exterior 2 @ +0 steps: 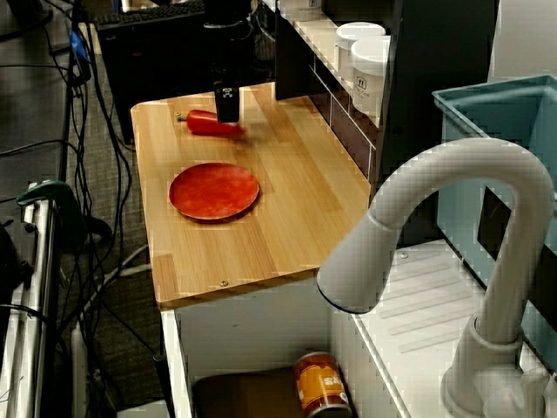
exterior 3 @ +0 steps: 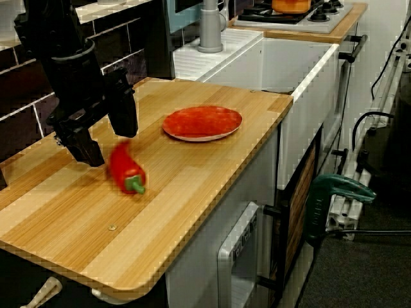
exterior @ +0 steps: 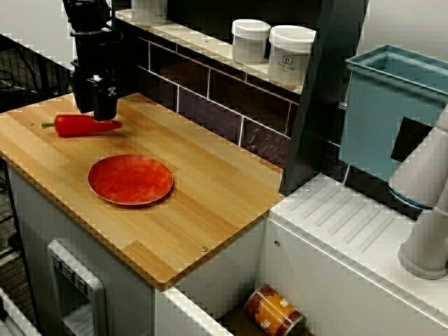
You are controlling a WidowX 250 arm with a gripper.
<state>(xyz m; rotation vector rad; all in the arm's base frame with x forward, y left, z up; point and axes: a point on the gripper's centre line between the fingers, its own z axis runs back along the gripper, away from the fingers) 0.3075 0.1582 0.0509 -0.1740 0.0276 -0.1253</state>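
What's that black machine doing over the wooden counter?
A robot arm's black gripper hangs low over a red pepper with a green stem, which lies on its side on the light wooden countertop. The jaws look spread, with the pepper's tapered end just below and between them. The pepper is blurred in the side view, so I cannot tell whether they touch it. A round red plate sits apart from the pepper on the same countertop, with nothing on it.

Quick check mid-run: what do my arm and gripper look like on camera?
The arm is black and blocky. The gripper is black too, with two broad flat fingers; one carries a small white marking.
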